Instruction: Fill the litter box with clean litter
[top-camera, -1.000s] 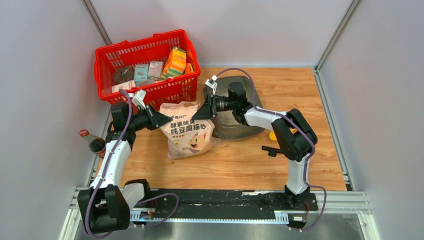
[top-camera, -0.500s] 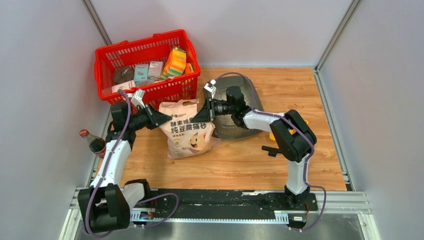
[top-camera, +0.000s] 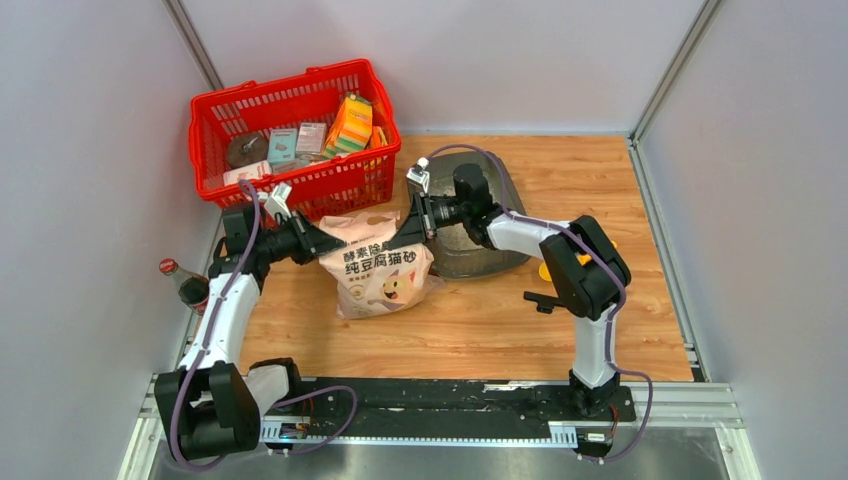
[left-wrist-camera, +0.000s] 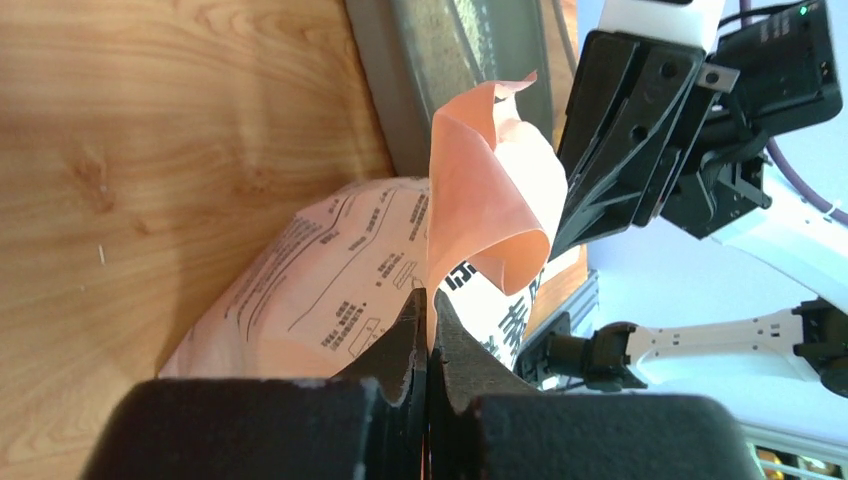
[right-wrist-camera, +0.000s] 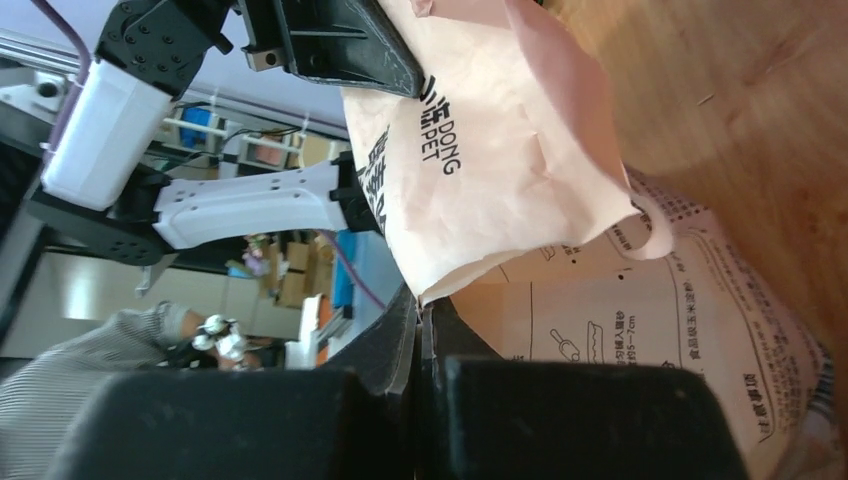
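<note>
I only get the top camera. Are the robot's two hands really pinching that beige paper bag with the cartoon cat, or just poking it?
Observer: Really pinching. The left wrist camera shows the left hand shut on a thin curled flap at the top of the beige paper bag.
Operator: What about the other hand?
Observer: The right wrist camera shows the right hand shut on a folded corner of the same bag, with small printed instruction drawings just beside its fingers.
</note>
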